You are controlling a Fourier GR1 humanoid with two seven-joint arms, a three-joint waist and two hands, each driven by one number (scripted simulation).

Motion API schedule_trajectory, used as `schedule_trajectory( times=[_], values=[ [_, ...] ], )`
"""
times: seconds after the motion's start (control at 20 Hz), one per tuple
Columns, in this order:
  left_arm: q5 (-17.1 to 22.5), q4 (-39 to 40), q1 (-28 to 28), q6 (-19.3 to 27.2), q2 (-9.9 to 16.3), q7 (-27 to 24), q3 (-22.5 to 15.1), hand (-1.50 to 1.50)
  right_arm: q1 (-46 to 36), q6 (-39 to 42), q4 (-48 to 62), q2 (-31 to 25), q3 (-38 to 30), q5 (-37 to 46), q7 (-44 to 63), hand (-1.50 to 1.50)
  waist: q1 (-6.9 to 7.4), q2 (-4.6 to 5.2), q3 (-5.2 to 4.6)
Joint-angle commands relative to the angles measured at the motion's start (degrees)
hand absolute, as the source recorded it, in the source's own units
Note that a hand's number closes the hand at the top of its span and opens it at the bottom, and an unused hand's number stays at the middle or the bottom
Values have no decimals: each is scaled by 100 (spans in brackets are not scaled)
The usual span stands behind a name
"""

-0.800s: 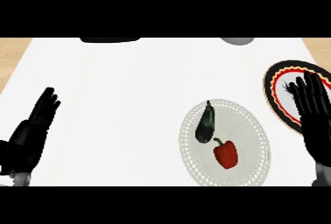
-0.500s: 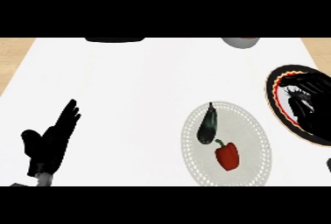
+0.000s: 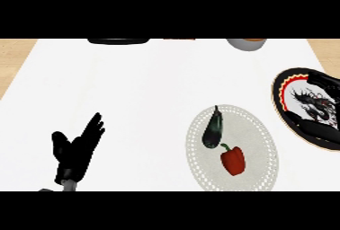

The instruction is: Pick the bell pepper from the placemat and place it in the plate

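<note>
A red bell pepper (image 3: 233, 162) lies on the near half of a round white lace placemat (image 3: 260, 134), right of centre on the white counter. A dark eggplant (image 3: 213, 130) lies on the same mat, just beyond the pepper. The plate (image 3: 287, 90), black with a red and white pattern, sits at the right edge, partly cut off by the view. My left hand (image 3: 75, 151) stands open at the lower left with its fingers pointing up, far from the mat and holding nothing. My right hand shows partly, over the plate.
A grey bowl (image 3: 246, 43) and a flat dark object (image 3: 119, 41) sit at the counter's far edge. Wooden floor (image 3: 12, 58) shows beyond the counter's left and right sides.
My right hand is still over the plate, partly in view. My left hand has shifted right from the left edge and turned edge-on. Pepper and eggplant have not moved.
</note>
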Motion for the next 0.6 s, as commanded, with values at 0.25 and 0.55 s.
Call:
schedule_trajectory(
  times=[0.25,0.55],
  values=[
    [-79,165,77,-249,-161,33,185,0,431,815,-730,-992,109,704,661,-150,-47,-54,-12],
    [-127,16,-175,-57,-232,422,198,0,598,1406,-1379,-1695,880,1562,1512,-150,-51,-50,-8]
  ],
)
